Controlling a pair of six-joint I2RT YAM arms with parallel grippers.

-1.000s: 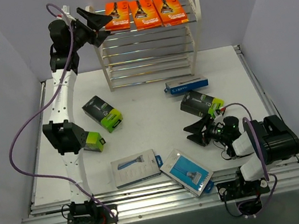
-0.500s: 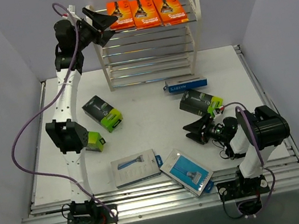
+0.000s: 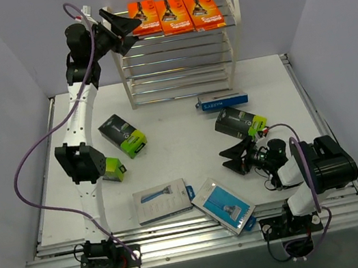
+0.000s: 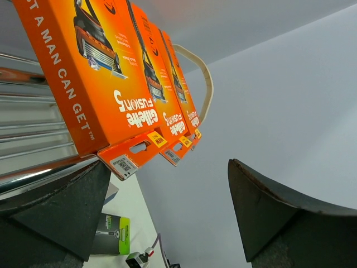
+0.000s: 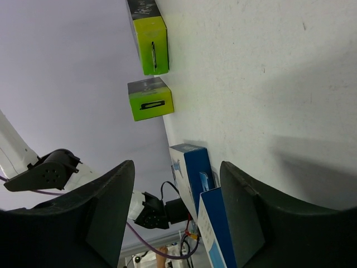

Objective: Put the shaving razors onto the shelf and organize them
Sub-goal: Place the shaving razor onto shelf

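The shelf (image 3: 179, 64) stands at the far middle of the table (image 3: 176, 159). On its top tier three orange razor cards lie side by side: the left card (image 3: 142, 17), the middle card (image 3: 173, 15) and the right card (image 3: 203, 10); in the left wrist view their hang tabs jut past the front rod. The left gripper (image 3: 127, 30) hangs at the shelf's top left corner, just beside the left card; its jaws are spread wide with nothing between them.

Six packs lie on the table. The first green box (image 3: 122, 135) lies left of centre, tilted. The second green box (image 3: 111, 169) sits nearer, and the left arm (image 3: 77, 164) covers part of it with its elbow link. The third green box (image 3: 240, 123) lies on the right. The narrow blue pack (image 3: 223, 102) lies just in front of the shelf's right foot, between the shelf and the third green box. The grey flat pack (image 3: 163, 200) and the blue flat pack (image 3: 224, 205) lie close together at the near edge.

The right gripper (image 3: 229, 160) is low over the table at the near right, just in front of the third green box, pointing left; its jaws are parted and hold nothing, with the flat packs showing beyond them, through the gap, in the right wrist view.
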